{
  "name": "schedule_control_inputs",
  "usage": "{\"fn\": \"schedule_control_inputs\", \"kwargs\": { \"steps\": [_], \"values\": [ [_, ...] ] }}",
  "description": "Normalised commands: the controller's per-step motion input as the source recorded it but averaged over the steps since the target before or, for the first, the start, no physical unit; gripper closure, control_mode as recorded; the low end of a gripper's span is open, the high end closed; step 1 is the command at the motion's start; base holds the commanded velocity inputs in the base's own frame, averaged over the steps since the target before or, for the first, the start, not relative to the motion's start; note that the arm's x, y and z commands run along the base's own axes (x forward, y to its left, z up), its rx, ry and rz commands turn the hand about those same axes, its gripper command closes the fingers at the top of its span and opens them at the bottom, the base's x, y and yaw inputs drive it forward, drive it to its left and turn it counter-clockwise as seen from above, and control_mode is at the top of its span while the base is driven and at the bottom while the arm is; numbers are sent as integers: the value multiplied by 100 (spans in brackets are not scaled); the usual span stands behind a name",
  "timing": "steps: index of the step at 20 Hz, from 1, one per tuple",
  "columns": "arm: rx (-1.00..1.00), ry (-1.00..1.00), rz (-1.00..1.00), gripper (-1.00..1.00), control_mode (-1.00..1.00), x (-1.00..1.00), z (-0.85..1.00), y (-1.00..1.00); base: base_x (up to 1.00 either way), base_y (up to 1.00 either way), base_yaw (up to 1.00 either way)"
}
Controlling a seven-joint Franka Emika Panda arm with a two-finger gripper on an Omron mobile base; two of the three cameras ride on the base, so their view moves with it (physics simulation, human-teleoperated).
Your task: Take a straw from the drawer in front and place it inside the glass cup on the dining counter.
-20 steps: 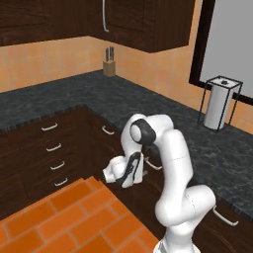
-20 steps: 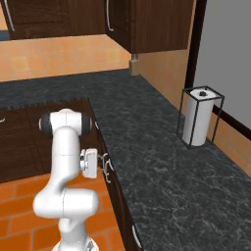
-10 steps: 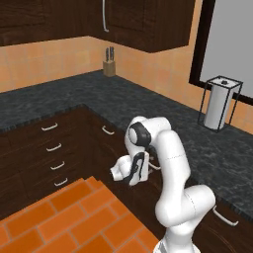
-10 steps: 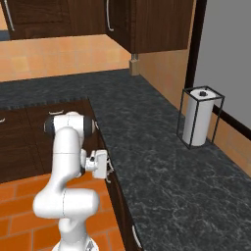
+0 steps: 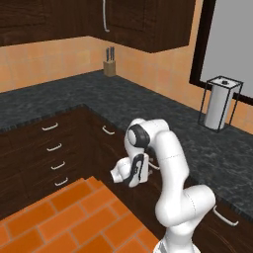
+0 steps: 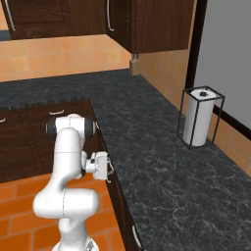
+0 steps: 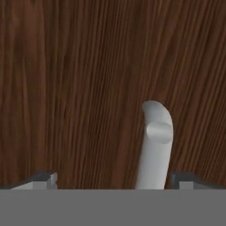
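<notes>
The drawer point(image 7: 88, 66) is shut, its dark wood front close ahead in the hand view. Its silver bar handle point(image 7: 155, 145) curves up between my fingertips, nearer the right one. My gripper point(image 7: 113, 178) is open around the handle without touching it. In the left base view my gripper point(image 5: 141, 170) points at the cabinet face under the counter. The right base view has my gripper point(image 6: 107, 167) against the drawer's edge point(image 6: 117, 196). The straw is hidden in the shut drawer. The glass cup and the dining counter are out of view.
A dark speckled granite countertop point(image 5: 207, 148) runs in an L above the cabinets. A paper towel holder point(image 5: 217, 104) and a knife block point(image 5: 109, 66) stand on it. Narrow stacked drawers point(image 5: 52, 148) lie to the left. The floor point(image 5: 59, 212) is orange tile.
My hand has moved a little closer to the drawer front and its handle. The jaws have stayed open.
</notes>
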Motion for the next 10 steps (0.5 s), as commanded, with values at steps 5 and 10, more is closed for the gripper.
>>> {"fn": "schedule_control_inputs", "kwargs": {
  "steps": [5,10],
  "values": [
    [0,0,0,100,-100,0,0,7,0,0,0],
    [0,0,0,100,-100,-39,0,33,0,0,0]
  ]
}}
